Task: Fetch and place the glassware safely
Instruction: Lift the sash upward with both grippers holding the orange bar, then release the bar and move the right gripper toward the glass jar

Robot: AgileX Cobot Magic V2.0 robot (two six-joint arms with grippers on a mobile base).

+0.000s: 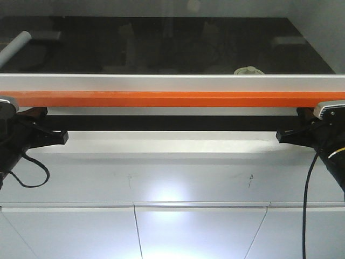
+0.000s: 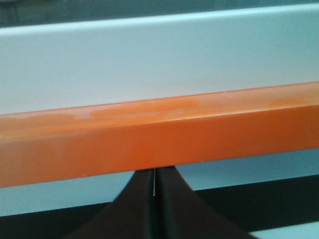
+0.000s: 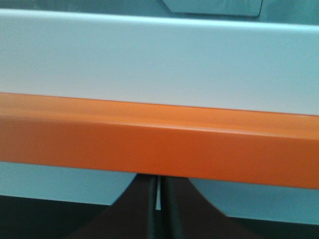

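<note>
The glassware shows only in the front view: the cream-white lid [image 1: 248, 70] with its knob pokes up behind the white frame, right of centre. The jar body is hidden. My left gripper [image 1: 63, 137] is at the far left, my right gripper [image 1: 280, 136] at the far right, both just below the orange bar and far from the jar. In the left wrist view the left gripper [image 2: 154, 174] is shut, tips under the bar. In the right wrist view the right gripper [image 3: 158, 181] is shut the same way. Neither holds anything.
A long orange bar [image 1: 172, 99] runs across under a white frame [image 1: 172, 82]. Behind them lies a dark glossy surface [image 1: 161, 48] with a grey tube [image 1: 16, 46] at the far left. A white ledge [image 1: 172, 145] and cabinet doors [image 1: 199, 232] lie below.
</note>
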